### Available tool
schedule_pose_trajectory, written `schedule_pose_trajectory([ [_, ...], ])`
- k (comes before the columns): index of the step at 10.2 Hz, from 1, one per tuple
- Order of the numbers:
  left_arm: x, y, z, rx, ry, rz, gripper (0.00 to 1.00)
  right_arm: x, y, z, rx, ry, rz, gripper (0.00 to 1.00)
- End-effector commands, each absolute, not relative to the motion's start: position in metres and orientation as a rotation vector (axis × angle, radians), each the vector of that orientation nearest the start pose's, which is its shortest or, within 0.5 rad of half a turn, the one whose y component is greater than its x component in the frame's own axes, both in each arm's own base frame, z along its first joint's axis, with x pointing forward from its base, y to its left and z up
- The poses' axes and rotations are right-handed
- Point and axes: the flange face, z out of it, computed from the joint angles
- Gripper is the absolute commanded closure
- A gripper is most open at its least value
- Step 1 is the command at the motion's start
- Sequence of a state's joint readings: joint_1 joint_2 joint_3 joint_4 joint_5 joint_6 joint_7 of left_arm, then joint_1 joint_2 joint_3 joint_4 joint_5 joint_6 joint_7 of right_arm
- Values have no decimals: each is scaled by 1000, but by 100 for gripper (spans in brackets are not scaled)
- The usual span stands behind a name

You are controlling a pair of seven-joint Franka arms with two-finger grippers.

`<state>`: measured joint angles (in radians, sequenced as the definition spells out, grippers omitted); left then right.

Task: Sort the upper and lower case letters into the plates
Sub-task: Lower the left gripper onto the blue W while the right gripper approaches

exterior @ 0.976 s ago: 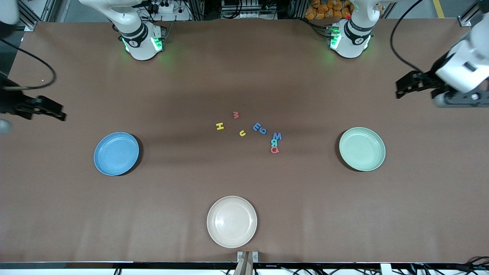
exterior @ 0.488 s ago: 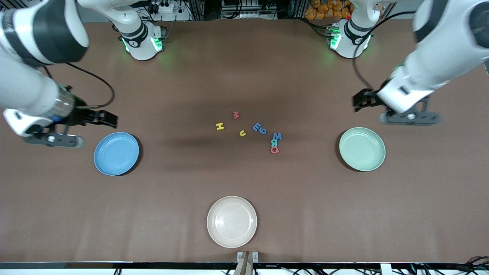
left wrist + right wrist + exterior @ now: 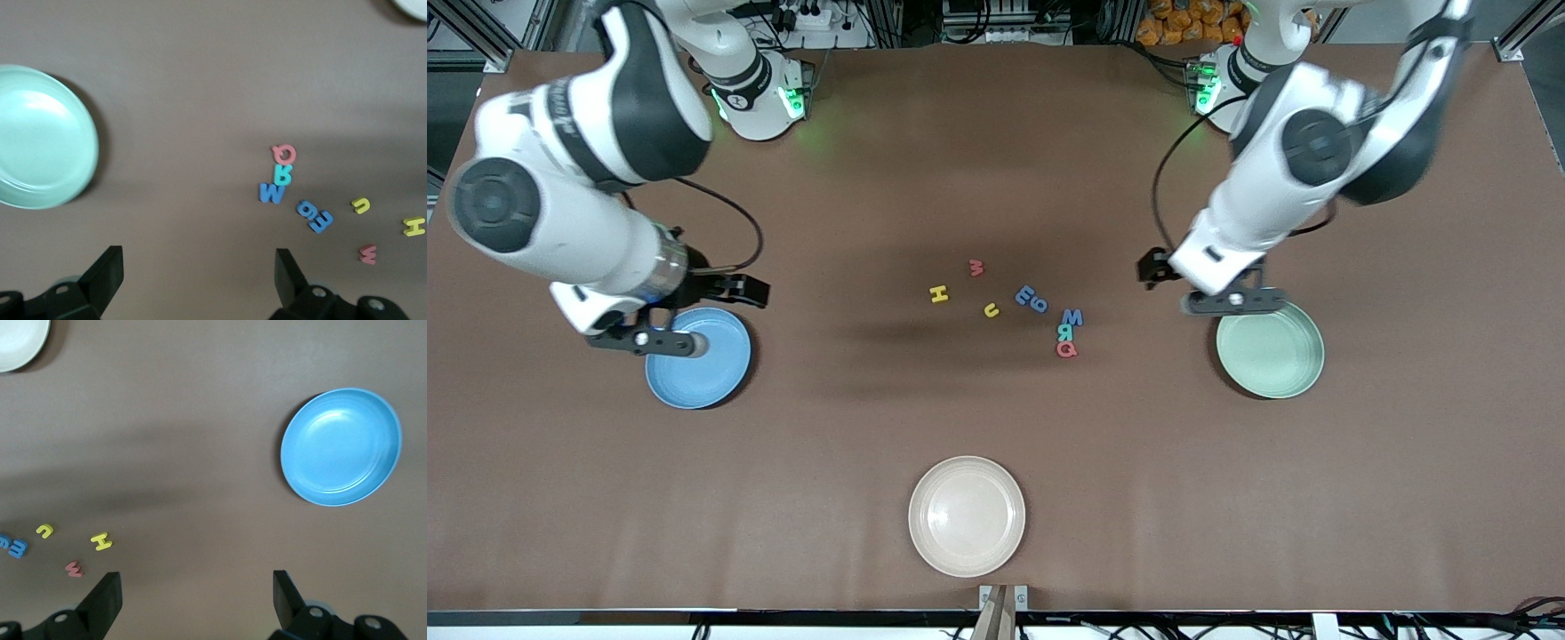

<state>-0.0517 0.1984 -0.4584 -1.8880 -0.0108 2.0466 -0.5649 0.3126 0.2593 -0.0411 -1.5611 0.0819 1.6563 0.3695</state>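
Several small letters lie in a loose group mid-table: a yellow H (image 3: 938,294), a red one (image 3: 976,268), a yellow u (image 3: 991,310), a blue E (image 3: 1024,294), a teal R (image 3: 1065,332) and a red Q (image 3: 1066,349). The blue plate (image 3: 703,373) sits toward the right arm's end, the mint green plate (image 3: 1270,351) toward the left arm's end; both are empty. My left gripper (image 3: 1149,268) hangs open over bare table between the letters and the mint plate (image 3: 40,157). My right gripper (image 3: 756,290) is open over the table by the blue plate's (image 3: 341,447) rim. Neither holds anything.
A cream plate (image 3: 967,516) stands empty near the table's front edge, nearer to the camera than the letters. Brown table (image 3: 996,427) stretches between all three plates. The arms' bases stand along the table's back edge.
Both arms have swung in from the table's ends toward the middle, each gripper now beside its plate. The letters and plates have not moved. Both grippers stayed open.
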Motion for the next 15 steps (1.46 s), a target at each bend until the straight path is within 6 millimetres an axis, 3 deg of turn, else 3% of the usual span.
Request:
schedule_pose_trajectory([
  [1, 520, -320, 364, -3177, -168, 85, 0, 583, 197, 465, -3102, 187, 282, 0],
  [2, 510, -336, 336, -3169, -148, 67, 0, 578, 208, 458, -3107, 171, 289, 0],
  [4, 500, -347, 292, -3163, -90, -6, 0, 570, 234, 433, -3100, 291, 222, 0],
  [8, 484, -377, 224, -3153, 6, -92, 0, 546, 279, 377, -3033, 458, 166, 0],
  [9, 481, -381, 213, -3138, 54, -112, 0, 545, 289, 361, -3016, 520, 157, 0],
  [11, 476, -382, 189, -3137, 74, -120, 0, 530, 337, 322, -3014, 559, 137, 0],
  [14, 473, -386, 180, -3132, 46, -135, 0, 491, 399, 284, -3036, 563, 151, 0],
  [15, 472, -387, 179, -3135, 47, -134, 0, 482, 412, 263, -3038, 593, 145, 0],
])
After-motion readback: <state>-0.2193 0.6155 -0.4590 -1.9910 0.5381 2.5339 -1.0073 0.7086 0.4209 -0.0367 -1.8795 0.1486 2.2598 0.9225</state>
